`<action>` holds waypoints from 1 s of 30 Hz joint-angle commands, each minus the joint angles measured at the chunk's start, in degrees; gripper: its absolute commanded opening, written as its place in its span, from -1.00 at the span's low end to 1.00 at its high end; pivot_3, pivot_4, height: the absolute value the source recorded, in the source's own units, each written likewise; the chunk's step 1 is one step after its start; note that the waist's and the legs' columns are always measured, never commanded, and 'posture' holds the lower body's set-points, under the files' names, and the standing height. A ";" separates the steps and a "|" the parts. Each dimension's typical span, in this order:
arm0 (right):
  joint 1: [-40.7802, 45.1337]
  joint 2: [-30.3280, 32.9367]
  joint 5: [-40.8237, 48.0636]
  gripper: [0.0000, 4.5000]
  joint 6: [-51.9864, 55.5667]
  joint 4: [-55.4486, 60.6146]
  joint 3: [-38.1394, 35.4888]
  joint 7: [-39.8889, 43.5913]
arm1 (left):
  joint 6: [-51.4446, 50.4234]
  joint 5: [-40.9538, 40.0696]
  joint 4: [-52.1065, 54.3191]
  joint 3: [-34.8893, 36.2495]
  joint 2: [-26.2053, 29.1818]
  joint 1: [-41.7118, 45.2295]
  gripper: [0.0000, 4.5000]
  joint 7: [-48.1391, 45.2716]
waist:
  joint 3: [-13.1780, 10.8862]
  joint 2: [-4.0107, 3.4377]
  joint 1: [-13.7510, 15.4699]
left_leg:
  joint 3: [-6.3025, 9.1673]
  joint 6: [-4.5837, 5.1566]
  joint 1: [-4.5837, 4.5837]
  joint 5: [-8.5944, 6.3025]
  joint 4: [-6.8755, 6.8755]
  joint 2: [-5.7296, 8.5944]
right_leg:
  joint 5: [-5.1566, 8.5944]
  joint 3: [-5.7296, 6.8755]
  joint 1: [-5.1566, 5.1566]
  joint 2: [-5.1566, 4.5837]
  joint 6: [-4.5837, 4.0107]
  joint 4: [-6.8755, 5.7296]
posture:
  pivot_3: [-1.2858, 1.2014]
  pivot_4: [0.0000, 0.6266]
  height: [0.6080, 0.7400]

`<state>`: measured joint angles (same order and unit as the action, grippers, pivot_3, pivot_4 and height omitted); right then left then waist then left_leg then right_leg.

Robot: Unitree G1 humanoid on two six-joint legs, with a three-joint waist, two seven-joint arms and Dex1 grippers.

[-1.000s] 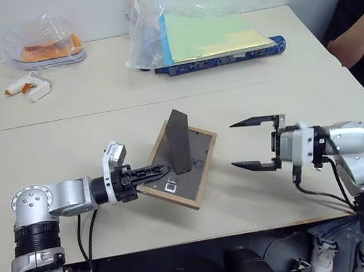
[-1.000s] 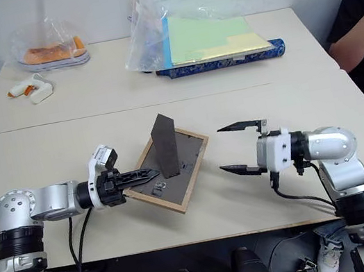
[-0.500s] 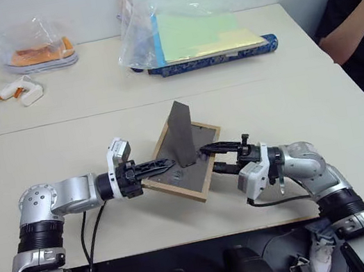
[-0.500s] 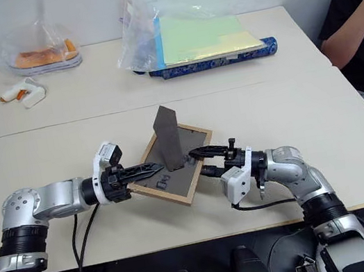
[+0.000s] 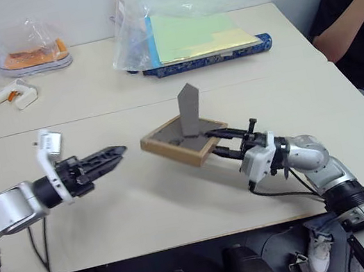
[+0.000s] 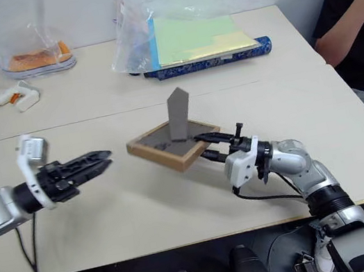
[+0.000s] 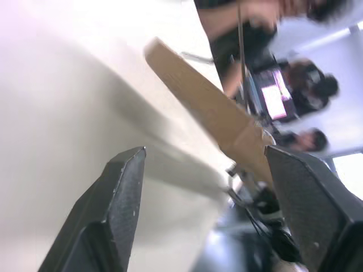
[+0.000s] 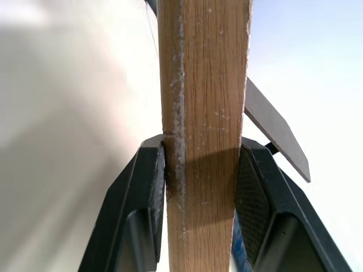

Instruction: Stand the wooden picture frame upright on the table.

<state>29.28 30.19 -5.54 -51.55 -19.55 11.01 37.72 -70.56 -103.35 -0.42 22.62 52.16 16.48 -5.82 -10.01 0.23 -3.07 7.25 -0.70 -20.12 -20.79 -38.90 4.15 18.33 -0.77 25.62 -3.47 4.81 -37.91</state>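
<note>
My right gripper is clamped on the near right edge of the wooden picture frame; from my right wrist, the light wood border sits squeezed between both black fingers, touching each one. The frame is lifted off the table, held roughly level with its dark back facing up, and its grey fold-out stand sticks up from that back. My left gripper hangs to the left of the frame, apart from it, pointing toward it; its two fingers are spread and hold nothing, and from my left wrist the frame's wood edge shows beyond the parted fingertips. Farther from me than the frame, at the far side of the table, lie green and yellow paper folders in a clear plastic bag on a blue patterned roll. Far off to my left are an orange item in a plastic bag and a small white and orange tool. A person in a black shirt sits beyond my right arm.
</note>
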 commanded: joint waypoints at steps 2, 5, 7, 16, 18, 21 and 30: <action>-3.30 0.23 30.12 -0.44 26.60 13.92 1.12 11.82 | 19.44 27.67 10.27 2.74 3.33 -8.76 0.54 -26.11 | -0.01 -0.02 0.21 | 0.07 0.01 -0.04 -0.01 0.07 -0.08 | 0.00 -0.03 -0.07 -0.02 0.00 0.15 | 0.03 -0.52 1.00; -3.28 -0.10 43.52 -0.44 45.58 19.31 -1.61 12.80 | 32.44 42.10 14.40 -0.62 2.69 -12.93 0.79 -36.46 | -0.05 -0.08 1.26 | 0.11 0.05 -0.10 -0.03 0.09 -0.12 | -0.01 0.00 -0.11 -0.05 -0.02 0.28 | 0.03 -0.52 1.00; -2.42 -0.14 50.39 -0.44 57.44 20.05 -3.14 12.14 | 39.56 49.59 15.54 -3.63 1.70 -14.23 1.00 -41.36 | -0.05 -0.09 1.64 | 0.11 0.06 -0.11 -0.03 0.08 -0.14 | -0.05 0.02 -0.14 -0.05 -0.06 0.32 | 0.03 -0.52 1.00; -0.61 -4.10 51.38 -0.44 76.36 11.38 -5.49 12.49 | 45.50 57.51 15.88 -6.12 -2.87 -16.17 1.00 -48.79 | -0.06 -0.09 2.61 | 0.03 0.16 -0.11 -0.09 0.15 -0.15 | -0.08 -0.03 -0.11 -0.04 -0.02 0.32 | 0.03 -0.52 1.00; -1.99 -4.46 47.83 -0.44 73.35 9.70 -4.99 15.11 | 45.36 57.65 15.68 -5.61 -3.26 -15.53 1.00 -48.63 | -0.05 -0.08 2.77 | 0.03 0.16 -0.10 -0.09 0.11 -0.14 | -0.09 -0.03 -0.13 -0.04 -0.01 0.29 | 0.03 -0.52 1.00; -3.40 -4.74 44.22 -0.44 70.24 8.07 -4.74 17.90 | 45.17 57.97 15.20 -4.92 -3.56 -14.52 1.00 -48.44 | -0.05 -0.08 2.87 | 0.03 0.18 -0.10 -0.10 0.04 -0.14 | -0.10 -0.03 -0.14 -0.04 0.01 0.26 | 0.03 -0.52 1.00; -4.27 -5.82 37.90 -0.44 66.03 6.68 -4.96 20.39 | 46.60 60.99 11.49 -4.02 -3.29 -13.85 1.00 -51.35 | 0.00 -0.05 2.59 | -0.02 0.18 -0.01 -0.10 0.00 -0.14 | -0.10 -0.07 -0.18 -0.02 0.02 0.18 | 0.03 -0.52 1.00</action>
<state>26.32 24.19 35.51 13.46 -10.91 5.86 58.85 -25.30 -43.35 11.32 17.08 48.41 2.24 -55.99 -10.01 0.18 -0.48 7.24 -0.52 -20.12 -20.90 -38.91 4.01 18.23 -0.85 25.43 -3.49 4.83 -37.74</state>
